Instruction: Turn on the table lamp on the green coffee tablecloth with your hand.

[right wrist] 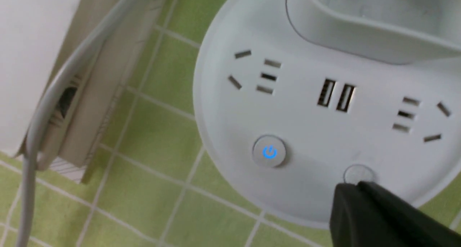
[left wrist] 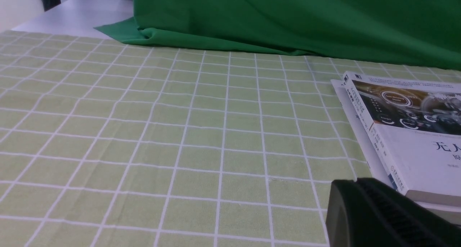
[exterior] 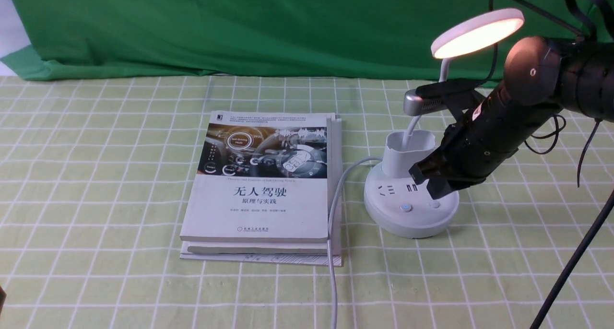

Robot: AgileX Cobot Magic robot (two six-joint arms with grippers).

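Observation:
The white table lamp (exterior: pixel 410 204) stands on the light green checked tablecloth (exterior: pixel 96 175) at the right. Its round disc head (exterior: pixel 477 31) glows warm. The base shows sockets, a blue-lit power button (exterior: pixel 406 207) and a plain round button (exterior: pixel 434 205). In the right wrist view the base (right wrist: pixel 306 124) fills the right part of the frame, with the blue-lit button (right wrist: pixel 269 152) and the plain button (right wrist: pixel 356 174). My right gripper (exterior: pixel 434 187) is shut, empty, its tip just above the plain button, also in its wrist view (right wrist: pixel 354 191). My left gripper (left wrist: pixel 354 184) is shut and empty, low over the cloth.
A stack of white books (exterior: pixel 264 190) lies left of the lamp, also in the left wrist view (left wrist: pixel 407 131). The lamp's white cord (exterior: pixel 333 233) runs along the books toward the front edge. A dark green backdrop cloth (exterior: pixel 240 27) hangs behind. A black rod (exterior: pixel 571 266) slants at the right.

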